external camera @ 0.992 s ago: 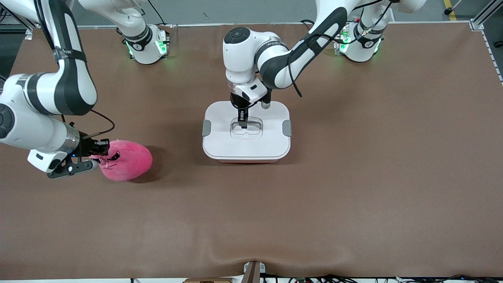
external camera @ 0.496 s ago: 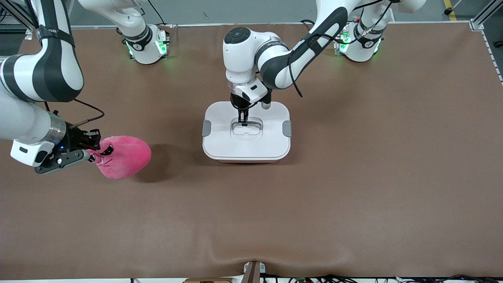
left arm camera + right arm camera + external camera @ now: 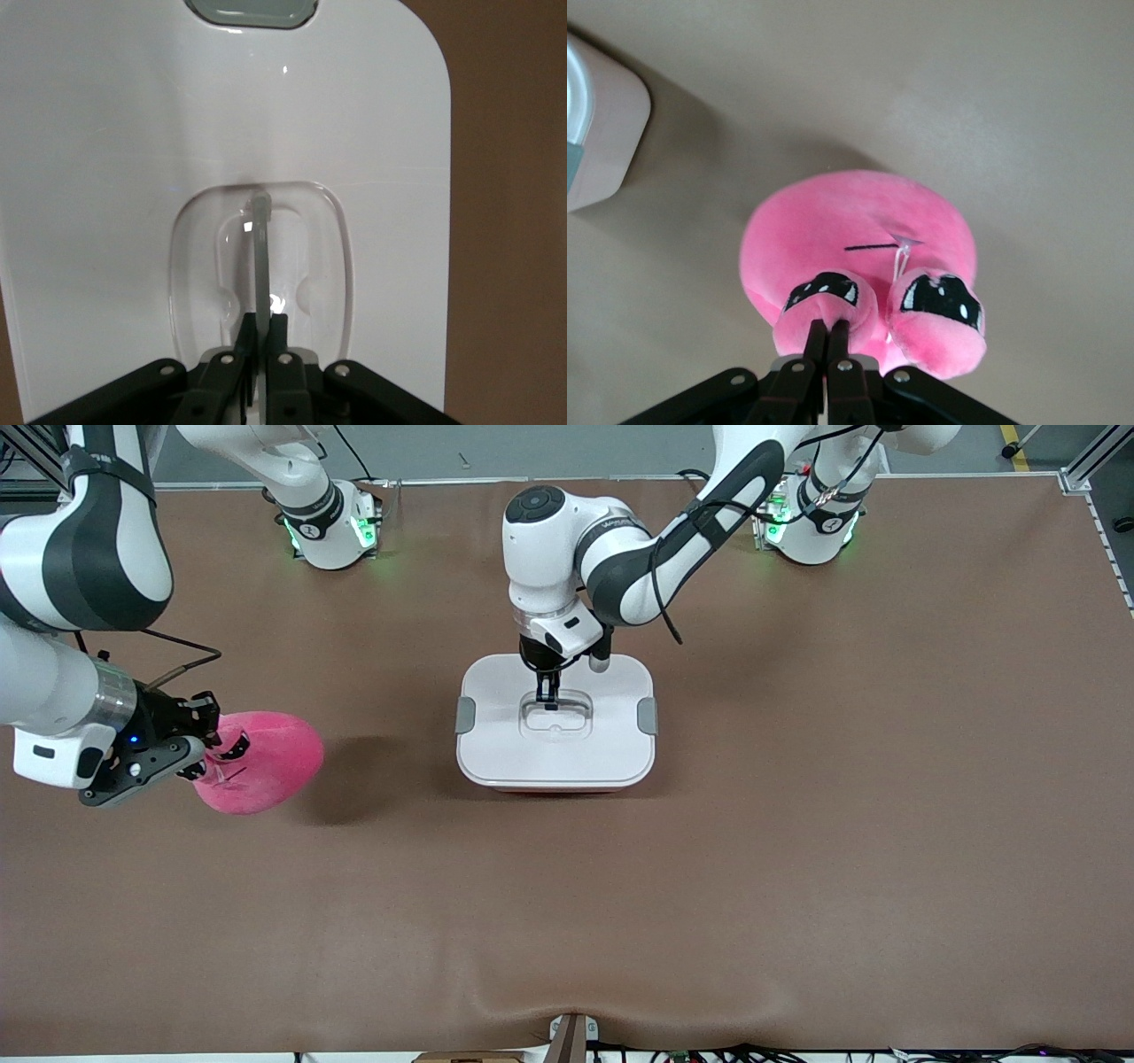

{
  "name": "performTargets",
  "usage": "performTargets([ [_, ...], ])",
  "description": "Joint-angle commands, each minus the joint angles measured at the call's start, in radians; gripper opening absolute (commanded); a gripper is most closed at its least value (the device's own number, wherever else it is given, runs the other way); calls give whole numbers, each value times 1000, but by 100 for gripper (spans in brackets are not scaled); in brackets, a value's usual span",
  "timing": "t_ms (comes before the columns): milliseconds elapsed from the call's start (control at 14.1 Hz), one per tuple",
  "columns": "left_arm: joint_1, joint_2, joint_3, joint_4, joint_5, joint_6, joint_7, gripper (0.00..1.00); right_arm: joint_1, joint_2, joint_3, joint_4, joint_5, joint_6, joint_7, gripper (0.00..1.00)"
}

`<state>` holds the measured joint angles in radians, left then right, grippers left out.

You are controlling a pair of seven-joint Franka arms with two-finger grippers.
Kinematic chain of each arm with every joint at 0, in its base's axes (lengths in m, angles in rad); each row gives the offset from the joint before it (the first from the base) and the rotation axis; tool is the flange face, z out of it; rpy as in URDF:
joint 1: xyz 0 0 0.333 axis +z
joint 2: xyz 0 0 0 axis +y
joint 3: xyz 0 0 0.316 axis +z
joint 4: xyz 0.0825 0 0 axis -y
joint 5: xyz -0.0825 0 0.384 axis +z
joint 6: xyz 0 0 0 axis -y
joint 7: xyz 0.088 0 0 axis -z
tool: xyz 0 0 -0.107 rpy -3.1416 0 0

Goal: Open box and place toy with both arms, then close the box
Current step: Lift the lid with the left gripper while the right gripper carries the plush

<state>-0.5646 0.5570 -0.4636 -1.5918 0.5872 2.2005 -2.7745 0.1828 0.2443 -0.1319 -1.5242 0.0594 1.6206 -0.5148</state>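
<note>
The box (image 3: 505,748) sits in the table's middle, its white lid on, grey clips (image 3: 465,714) at both ends. My left gripper (image 3: 549,705) is down in the lid's recess, shut on the clear handle (image 3: 260,257), which stands upright between its fingers. The hot-pink plush toy (image 3: 266,766) hangs above the table toward the right arm's end, its shadow cast beside it. My right gripper (image 3: 205,751) is shut on a fold of the toy's face (image 3: 829,305). The right wrist view shows the toy's dark eyes (image 3: 939,297) and a corner of the box (image 3: 598,124).
Brown mat (image 3: 797,824) covers the whole table. The two green-lit arm bases (image 3: 332,527) stand along the edge farthest from the front camera. A small bracket (image 3: 571,1036) sits at the nearest edge.
My right gripper has lifted the toy off the table and drawn it slightly toward the right arm's end. The left gripper has stayed on the lid handle.
</note>
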Motion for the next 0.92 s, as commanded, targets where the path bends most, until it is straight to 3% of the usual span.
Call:
performTargets([
  [0,-3,-29,-3,4,45,-14,-149,0,4,0,-2,10,23,-11,-47,0],
  [496,14,-112,-7,4,-20,-91,-130,0,69,-42,-2,4,25,-39,-77,0],
  [850,77,-204,-7,4,-162,-169,96,0,223,-118,-2,6,13,-39,-77,0],
])
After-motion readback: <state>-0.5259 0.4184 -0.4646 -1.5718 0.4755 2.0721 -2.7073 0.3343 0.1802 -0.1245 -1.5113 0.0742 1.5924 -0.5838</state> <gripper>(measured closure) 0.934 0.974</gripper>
